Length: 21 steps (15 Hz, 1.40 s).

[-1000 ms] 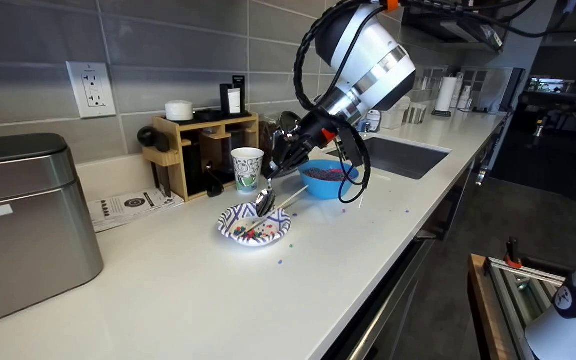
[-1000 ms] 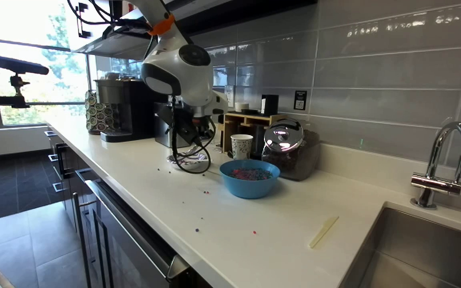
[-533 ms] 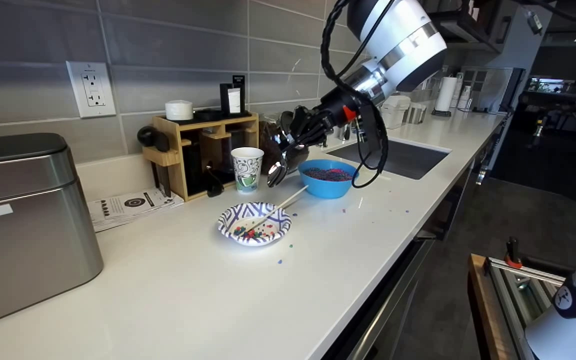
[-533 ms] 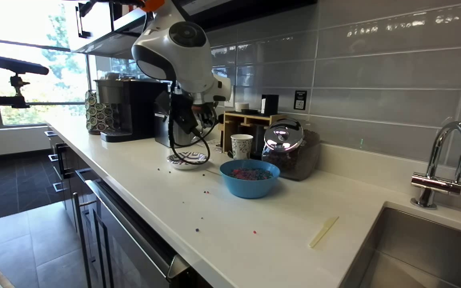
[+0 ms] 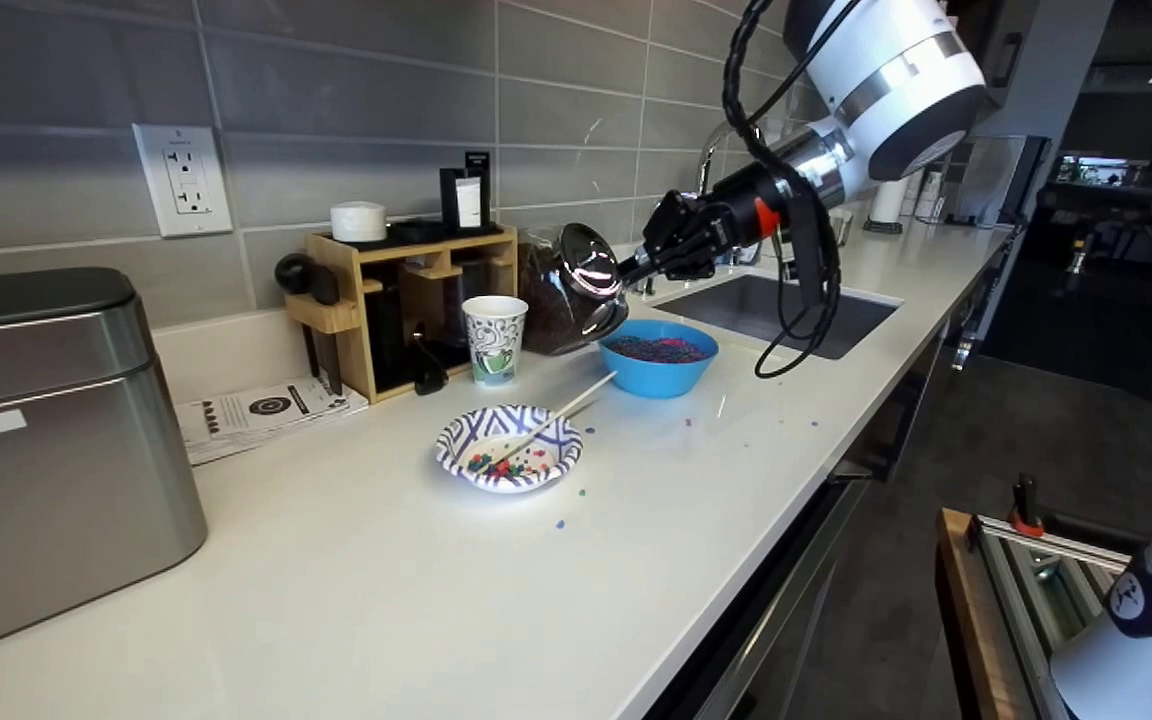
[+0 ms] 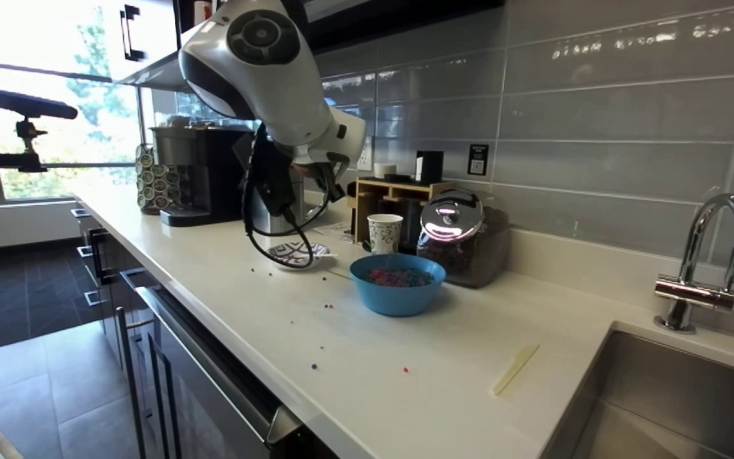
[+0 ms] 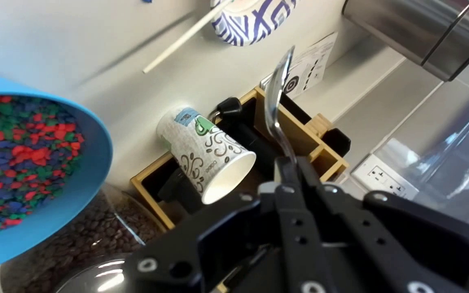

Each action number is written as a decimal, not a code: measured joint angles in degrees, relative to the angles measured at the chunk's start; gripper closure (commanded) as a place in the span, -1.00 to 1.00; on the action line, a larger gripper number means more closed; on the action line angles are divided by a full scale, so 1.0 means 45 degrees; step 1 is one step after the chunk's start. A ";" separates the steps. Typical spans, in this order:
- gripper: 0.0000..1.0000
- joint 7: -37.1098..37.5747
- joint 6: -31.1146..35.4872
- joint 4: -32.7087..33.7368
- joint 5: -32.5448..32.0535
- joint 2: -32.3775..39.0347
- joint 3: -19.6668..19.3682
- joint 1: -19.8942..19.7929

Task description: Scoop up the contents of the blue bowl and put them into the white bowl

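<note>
My gripper [image 5: 634, 268] is shut on the handle of a metal spoon [image 7: 274, 93], which points away from the fingers in the wrist view. The spoon's bowl shows edge-on, so I cannot tell whether it carries anything. The blue bowl [image 5: 654, 380] stands below and to one side of the gripper, apart from it. Its contents, a mass of red, green and dark blue bits [image 7: 27, 150], cover much of its inside. The white bowl [image 5: 511, 484], with blue patterning, holds a small scatter of the same bits. A pale stick [image 7: 185, 36] leans over its rim.
A paper cup [image 5: 495, 340] and a wooden organizer [image 5: 341, 345] stand by the wall. Close to the blue bowl is a glass jar [image 6: 488, 255] with a shiny lid. Stray bits dot the counter. A pale plastic knife [image 6: 515, 370] lies near the sink [image 6: 673, 395].
From over the white bowl, the arm has risen and drawn back a little, carrying the spoon along. Both bowls have stayed in place.
</note>
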 measured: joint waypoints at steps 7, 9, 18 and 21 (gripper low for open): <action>0.98 -0.0440 0.0001 -0.1195 0.0667 -0.1554 -0.0484 -0.0352; 1.00 -0.0440 0.0001 -0.1195 0.0670 -0.1560 -0.0483 -0.0351; 1.00 -0.0404 -0.0125 -0.0545 -0.0626 -0.1279 -0.1899 -0.1247; 1.00 -0.0394 -0.0307 -0.0234 -0.1358 -0.1221 -0.2718 -0.1724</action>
